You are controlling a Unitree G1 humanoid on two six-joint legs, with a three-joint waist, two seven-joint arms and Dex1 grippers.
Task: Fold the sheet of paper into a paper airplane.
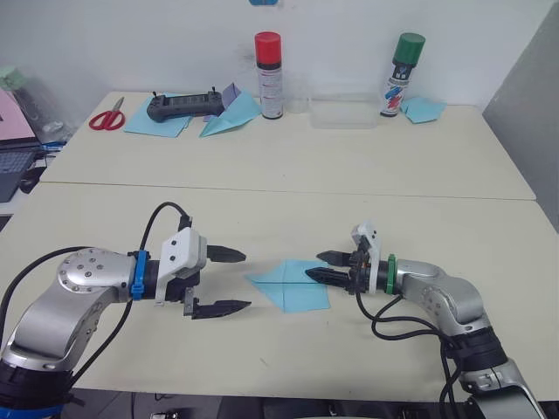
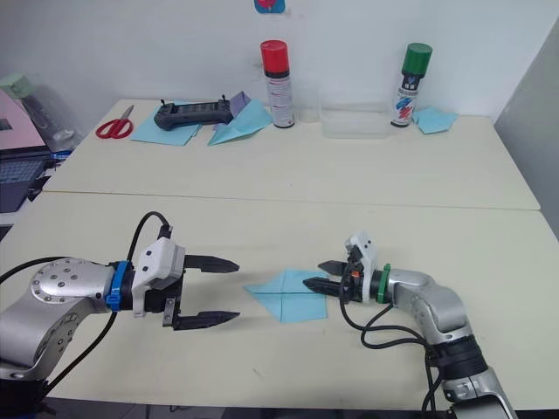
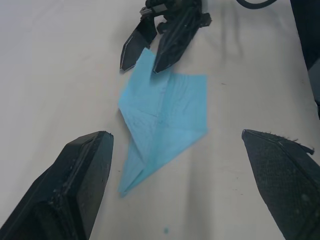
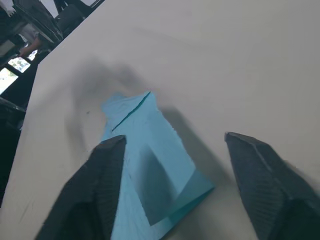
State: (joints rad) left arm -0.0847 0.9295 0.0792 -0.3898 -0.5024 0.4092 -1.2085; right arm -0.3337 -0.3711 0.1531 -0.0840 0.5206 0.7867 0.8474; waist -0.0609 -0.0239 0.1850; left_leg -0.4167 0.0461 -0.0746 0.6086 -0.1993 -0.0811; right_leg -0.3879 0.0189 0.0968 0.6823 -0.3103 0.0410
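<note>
Left gripper (image 1: 229, 281), lower left of the frame, hangs spread wide just short of the sheet of paper's (image 1: 291, 283) pointed tip. Bare table (image 1: 262, 345) lies all round the centre-frame sheet. Right gripper (image 1: 321, 265), fingers parted, reaches in level over its square end.
</note>
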